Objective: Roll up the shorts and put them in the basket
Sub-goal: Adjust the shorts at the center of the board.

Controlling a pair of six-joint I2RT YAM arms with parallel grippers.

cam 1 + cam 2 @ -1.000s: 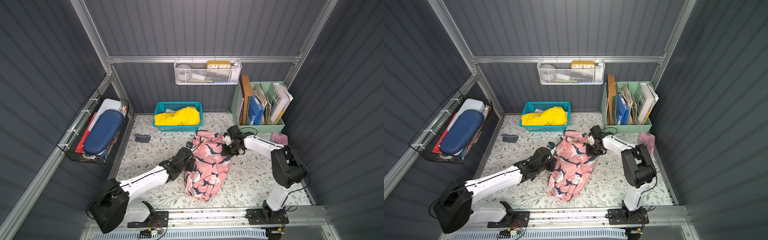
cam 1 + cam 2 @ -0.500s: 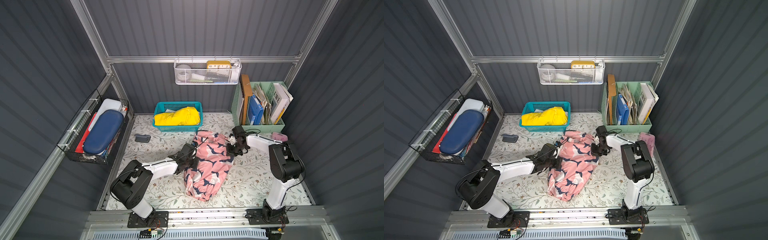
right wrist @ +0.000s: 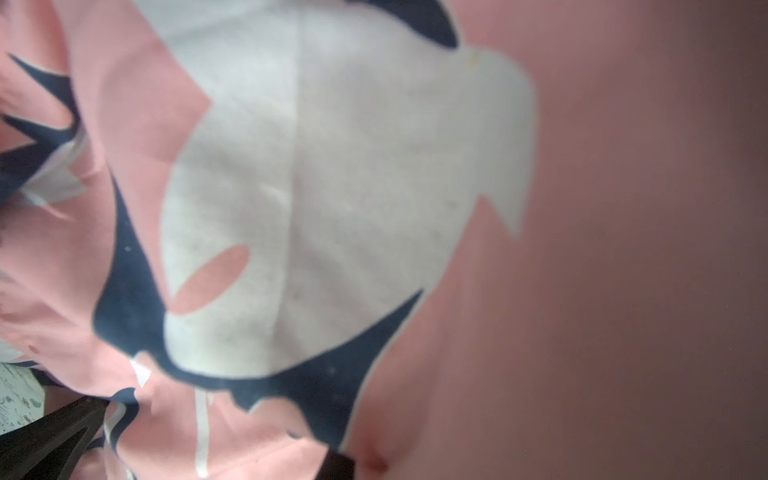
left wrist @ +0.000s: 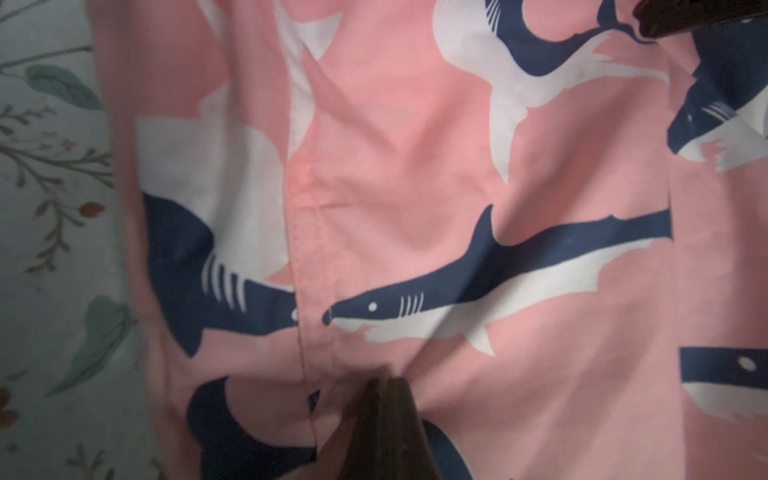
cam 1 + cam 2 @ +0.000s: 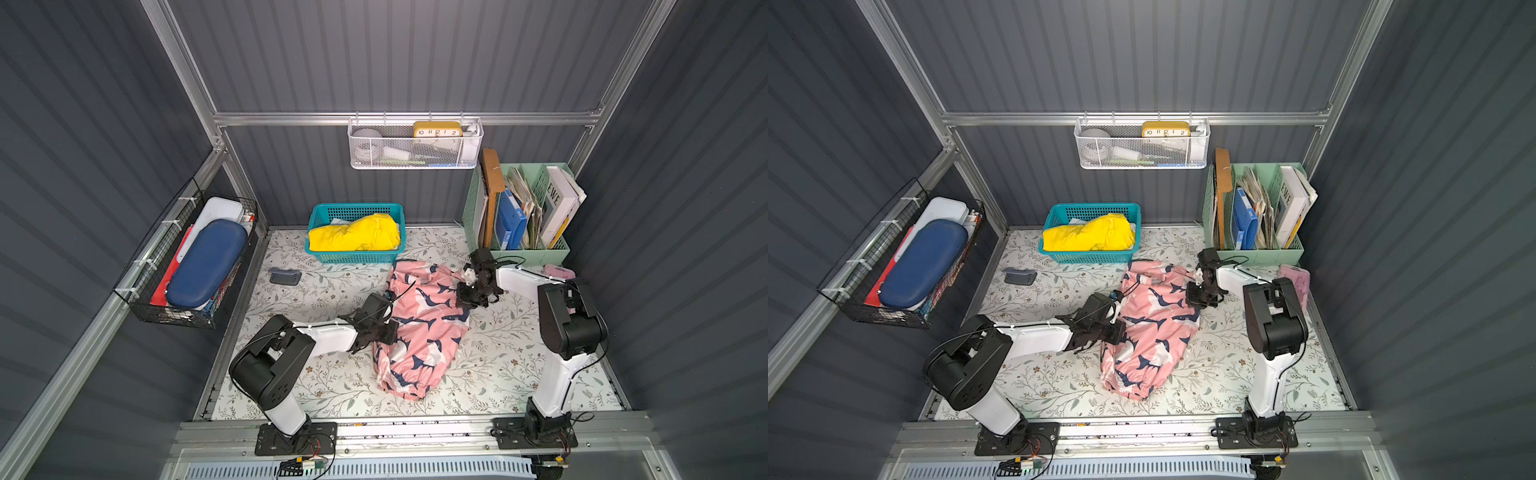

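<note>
My left hand [image 5: 388,332] and right hand [image 5: 465,297], pinched shut on the shark shorts [image 5: 428,340], have lowered; rolling can start

Left arm [image 5: 330,334] and right arm [image 5: 557,376]: white link shells, bulky black joint housings, black wrist assemblies. Thin black cables [image 5: 963,333] loop along the links — secured with white ties. Each arm stands on a black base plate [image 5: 266,446]. Left gripper [image 4: 384,382]: dark, tapering to a point.

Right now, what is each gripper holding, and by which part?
Both hold the shark-print shorts: left gripper pinches the side edge nearest it, right gripper the opposite side edge.
</note>
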